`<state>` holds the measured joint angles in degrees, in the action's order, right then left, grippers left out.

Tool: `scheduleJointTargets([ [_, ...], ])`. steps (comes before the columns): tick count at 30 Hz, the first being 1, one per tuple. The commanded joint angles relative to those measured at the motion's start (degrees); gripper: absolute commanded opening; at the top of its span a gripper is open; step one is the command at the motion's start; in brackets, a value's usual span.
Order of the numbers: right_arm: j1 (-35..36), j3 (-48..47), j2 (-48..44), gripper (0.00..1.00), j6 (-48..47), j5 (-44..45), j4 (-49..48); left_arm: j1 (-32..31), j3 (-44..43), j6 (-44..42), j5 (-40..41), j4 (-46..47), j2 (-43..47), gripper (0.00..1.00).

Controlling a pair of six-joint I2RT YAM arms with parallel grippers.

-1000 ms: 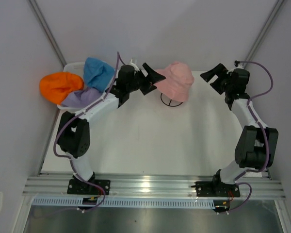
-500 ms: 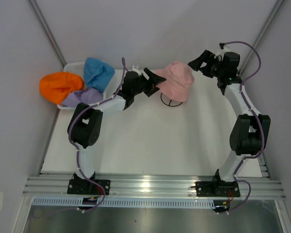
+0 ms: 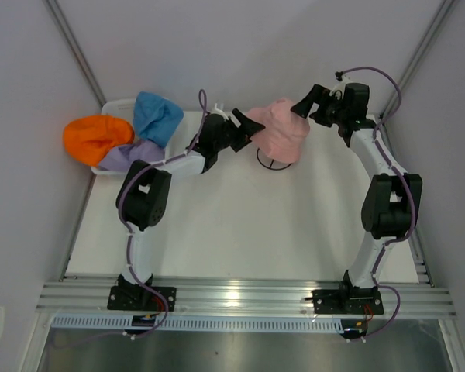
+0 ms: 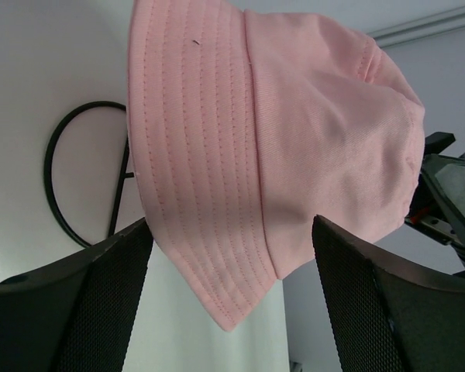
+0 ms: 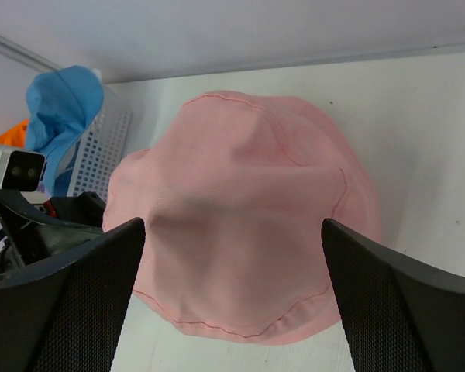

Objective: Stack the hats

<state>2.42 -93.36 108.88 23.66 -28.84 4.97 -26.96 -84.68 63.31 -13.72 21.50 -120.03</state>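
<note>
A pink hat (image 3: 283, 132) sits on a black wire stand (image 3: 270, 161) at the back middle of the table. My left gripper (image 3: 248, 128) is at its left side, open, and the brim's edge (image 4: 217, 256) hangs between the jaws without touching them. From the right, my right gripper (image 3: 304, 105) reaches over the crown (image 5: 248, 209); it is open wide and straddles the crown with nothing held. The blue hat (image 3: 156, 116), orange hat (image 3: 97, 138) and lavender hat (image 3: 128, 157) lie heaped at the back left.
The three heaped hats rest in and over a white mesh basket (image 3: 116, 103) against the left wall. Grey walls close in the table at the back and both sides. The stand's ring base (image 4: 77, 178) stands on the white tabletop under the pink hat.
My right arm has swung in from the right wall to the pink hat's crown. The left gripper has pushed forward until the brim lies between its jaws, which narrowed slightly.
</note>
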Motion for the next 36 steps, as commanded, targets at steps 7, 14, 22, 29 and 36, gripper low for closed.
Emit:
scheduleJointTargets([
  [7,1.54,-3.23,-1.39,1.00,-1.95,0.27,0.47,1.47,3.39,-4.77,-2.27,16.81,-1.07,0.83],
  [14,1.63,-3.23,-1.92,1.00,-3.27,1.50,1.27,1.91,-0.03,-6.71,-2.45,18.14,-3.36,0.60],
  [22,1.72,-3.58,-1.74,1.00,-2.30,2.38,0.57,3.40,1.45,-6.62,-3.25,18.49,-2.67,0.01],
  [29,1.72,-3.23,-2.62,1.00,-3.27,4.40,2.67,5.51,3.82,-3.20,-11.59,27.88,-1.53,0.01],
  [36,-1.79,1.50,-7.97,1.00,-1.35,8.63,2.96,6.13,6.11,-4.85,-11.07,24.83,-0.20,0.01],
])
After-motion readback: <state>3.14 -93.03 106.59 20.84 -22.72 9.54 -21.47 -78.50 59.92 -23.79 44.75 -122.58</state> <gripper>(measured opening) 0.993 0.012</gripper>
